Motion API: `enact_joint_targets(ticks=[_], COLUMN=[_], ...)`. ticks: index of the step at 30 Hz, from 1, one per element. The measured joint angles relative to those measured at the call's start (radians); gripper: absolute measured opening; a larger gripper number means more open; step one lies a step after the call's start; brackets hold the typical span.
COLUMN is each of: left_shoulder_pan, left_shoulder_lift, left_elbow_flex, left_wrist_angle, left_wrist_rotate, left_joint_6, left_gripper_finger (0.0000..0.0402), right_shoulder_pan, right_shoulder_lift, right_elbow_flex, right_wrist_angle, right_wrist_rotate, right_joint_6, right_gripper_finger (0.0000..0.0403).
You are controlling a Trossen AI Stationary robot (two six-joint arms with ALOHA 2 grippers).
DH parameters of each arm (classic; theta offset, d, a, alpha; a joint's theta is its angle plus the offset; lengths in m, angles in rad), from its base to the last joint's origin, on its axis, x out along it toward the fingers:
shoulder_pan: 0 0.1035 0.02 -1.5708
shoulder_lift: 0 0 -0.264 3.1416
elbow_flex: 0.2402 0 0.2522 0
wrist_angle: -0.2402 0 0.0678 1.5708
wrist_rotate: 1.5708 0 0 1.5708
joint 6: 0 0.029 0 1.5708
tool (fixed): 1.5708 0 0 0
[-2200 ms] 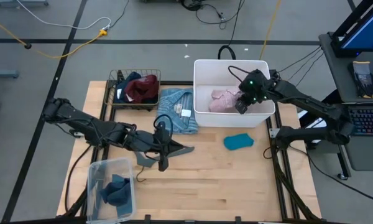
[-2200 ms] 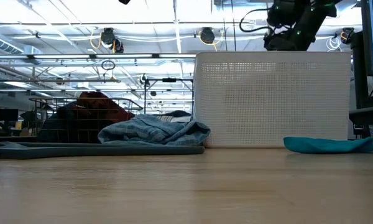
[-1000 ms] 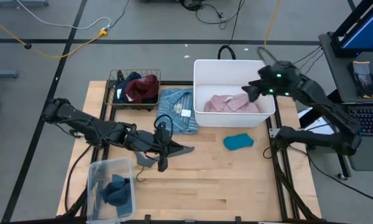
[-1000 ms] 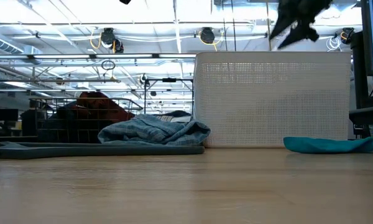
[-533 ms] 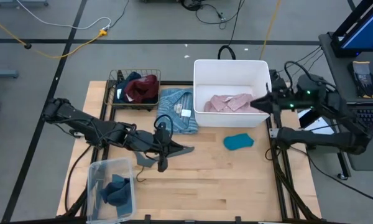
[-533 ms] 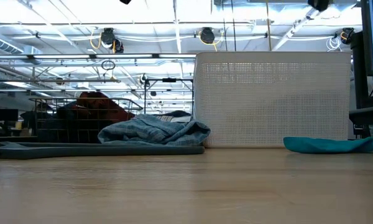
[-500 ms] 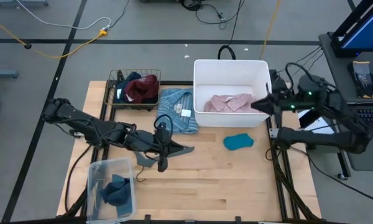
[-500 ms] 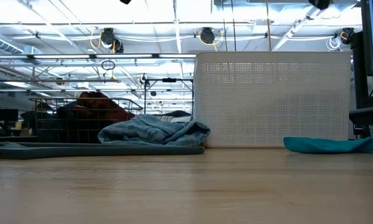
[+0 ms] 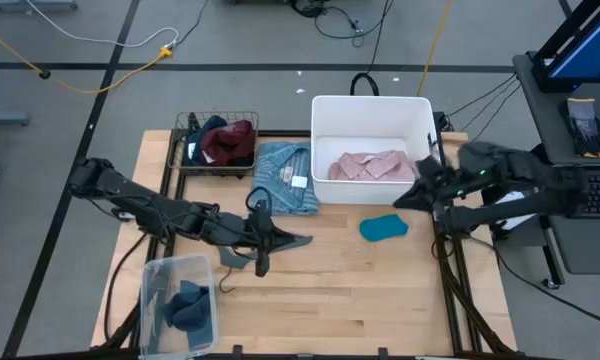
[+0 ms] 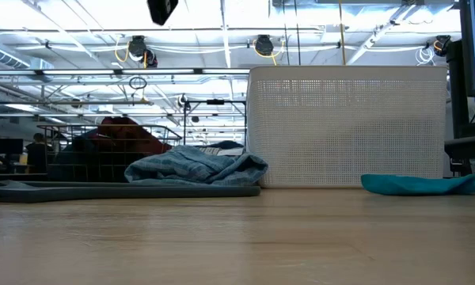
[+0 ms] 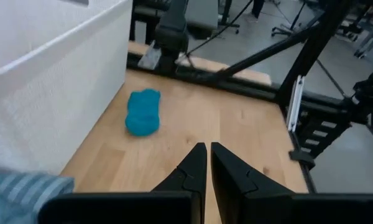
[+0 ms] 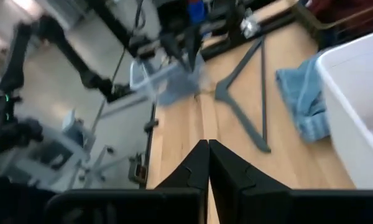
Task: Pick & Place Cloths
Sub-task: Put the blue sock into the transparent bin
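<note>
Your right gripper [image 9: 404,198] hangs off the white bin's [image 9: 325,110] right front corner, above the table edge, its dark fingers [image 12: 198,167] pressed together with nothing between them. Your left gripper [image 9: 293,240] waits high over the bare wood at mid-table, fingers [image 11: 196,167] likewise closed and empty, just beside the thin grey hanger [image 9: 232,258]. The pink shirt [image 9: 365,165] lies crumpled and soft on the floor of the bin, whose perforated plastic wall [image 10: 348,127] shows in the low view. The striped blue shirt [image 9: 280,175] is bunched against the bin's left side, a white tag on top. Maroon [image 9: 230,140] and navy [image 9: 208,130] pieces fill the wire basket [image 9: 183,125]. A slate-blue piece [image 9: 185,305] sits in the clear tub [image 9: 155,275] at the front left. The small teal piece [image 9: 383,228], a rounded lump, lies on the wood in front of the bin.
</note>
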Motion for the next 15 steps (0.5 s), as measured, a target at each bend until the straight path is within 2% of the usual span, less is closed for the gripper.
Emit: enact_joint_targets(ticks=[3,10,15], left_shoulder_pan=[0.001,0.0,-0.006], left_shoulder_lift=[-0.027,-0.199,-0.315], left_elbow_flex=[-0.042,-0.165,-0.252], left_wrist_angle=[0.037,0.032,0.059], left_wrist_rotate=[-0.001,-0.028,-0.028], left_joint_6=[-0.006,-0.006,-0.034], left_gripper_finger=[0.0024,0.0024,0.0024], right_shoulder_pan=[0.095,0.315,0.43], right_shoulder_lift=[0.058,0.21,0.308], right_elbow_flex=[0.0,0.0,0.0], right_wrist_angle=[0.0,-0.017,-0.067], right_wrist_rotate=[0.029,0.154,0.239], right_joint_6=[-0.001,-0.024,-0.023], right_gripper_finger=[0.0001,0.0001,0.0001])
